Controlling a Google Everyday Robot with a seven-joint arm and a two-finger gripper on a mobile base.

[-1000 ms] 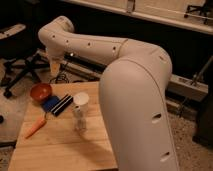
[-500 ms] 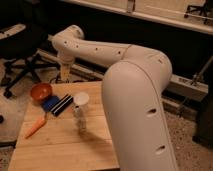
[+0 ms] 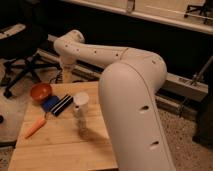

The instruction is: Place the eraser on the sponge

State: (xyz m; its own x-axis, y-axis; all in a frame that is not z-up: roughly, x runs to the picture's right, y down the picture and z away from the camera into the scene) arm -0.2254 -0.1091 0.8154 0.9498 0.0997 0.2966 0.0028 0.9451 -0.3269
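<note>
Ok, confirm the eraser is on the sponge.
No, the eraser lies beside the sponge, and the claw hangs near the table's far edge.

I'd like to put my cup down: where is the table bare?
Bare: the near end of the table, in front of the carrot and the lidded cup. Crowded: the far side, where bowl, sponge and eraser sit side by side, the open gripper hanging above the far edge.

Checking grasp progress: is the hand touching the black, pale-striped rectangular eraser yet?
Apart. The camera view shows the hand hanging at the far edge of the wooden table, with bare wood between it and the black striped eraser.
</note>
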